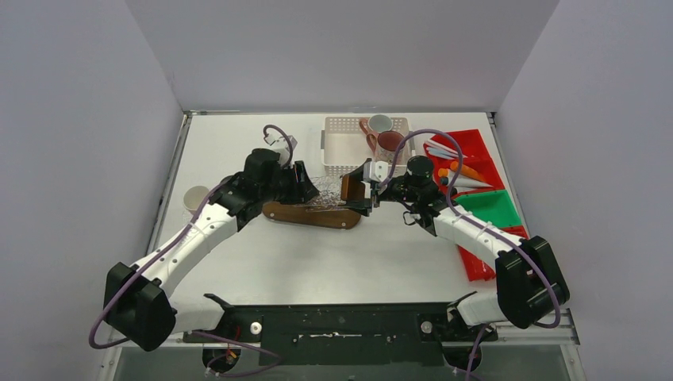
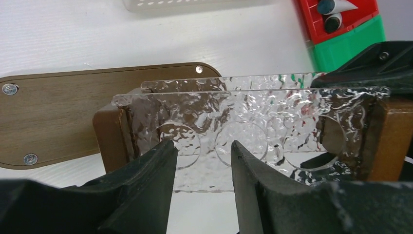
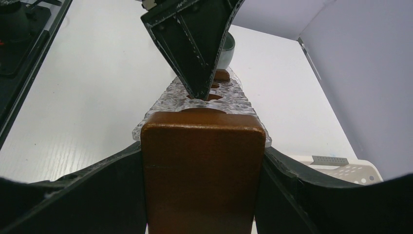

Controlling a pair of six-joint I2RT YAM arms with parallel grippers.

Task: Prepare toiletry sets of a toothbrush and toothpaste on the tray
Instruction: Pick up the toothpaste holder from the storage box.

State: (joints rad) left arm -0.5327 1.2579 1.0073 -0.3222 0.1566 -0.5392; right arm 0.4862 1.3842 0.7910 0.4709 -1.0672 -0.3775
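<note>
Both arms are seen reaching up from the bases at the bottom of the top view. The elbows are flared out to lower left and lower right, and the forearms converge at frame centre.

Right gripper (image 3: 202, 175): clamped on the wooden end block (image 3: 202, 146) of a clear textured acrylic rack (image 1: 325, 196). One finger (image 3: 92, 190) is pressed to each side of the block, which the right wrist view shows.

Left gripper (image 2: 199, 146): its fingers (image 2: 156, 170) are held apart with a gap between them, the tips set at the rack's holed top plate toward its other wooden end. Nothing is seen clamped. In the right wrist view this gripper is seen pointing steeply down, its tip touching the plate beside a hole.

The rack is placed over the far edge of an oval wooden board (image 1: 309, 216). Whether it rests there or is lifted cannot be told. Screws in the board are shown by the left wrist view.

A pinkish-white mug (image 1: 194, 198) stands alone at the table's left edge, well apart.

At upper centre, a white basket (image 1: 337, 147) holds a maroon mug (image 1: 389, 141) and a white mug with pink handle (image 1: 379, 123) at its right end.

At upper right, tapered tubes (image 1: 470, 181) are lying in a red bin (image 1: 472, 143), with a green bin (image 1: 492, 208) just below it.
</note>
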